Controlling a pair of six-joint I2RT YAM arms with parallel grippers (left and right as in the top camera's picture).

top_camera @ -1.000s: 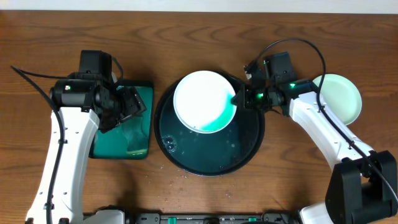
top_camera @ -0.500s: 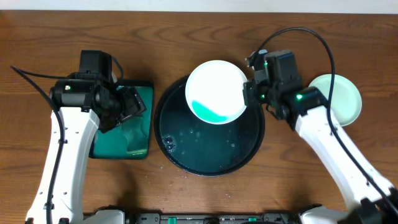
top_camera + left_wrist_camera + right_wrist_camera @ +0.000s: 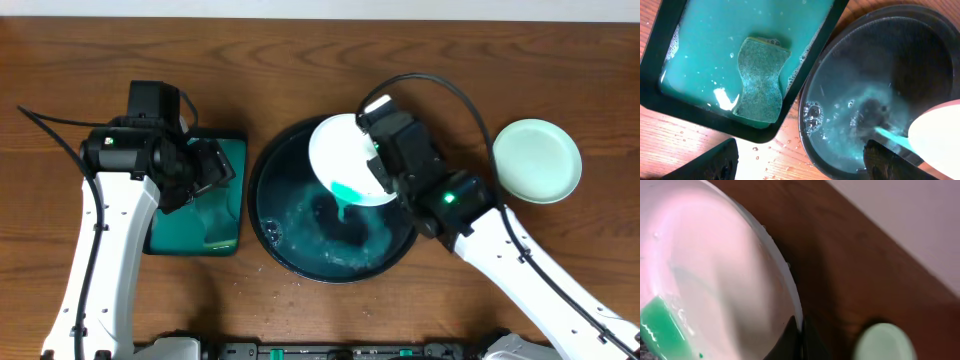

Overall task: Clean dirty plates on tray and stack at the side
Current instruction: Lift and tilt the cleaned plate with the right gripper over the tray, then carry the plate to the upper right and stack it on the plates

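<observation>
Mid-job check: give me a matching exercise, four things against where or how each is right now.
1 sponge
2 tilted plate
3 second plate
4 left gripper

A open, over the green tray
B lying flat, right of the black tray
C soaking in teal liquid
D rim pinched by the right gripper, spilling green liquid

Pairs: 1-C, 2-D, 3-B, 4-A

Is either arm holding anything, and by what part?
The right gripper pinches the white plate by its rim; the left gripper holds nothing.
</observation>
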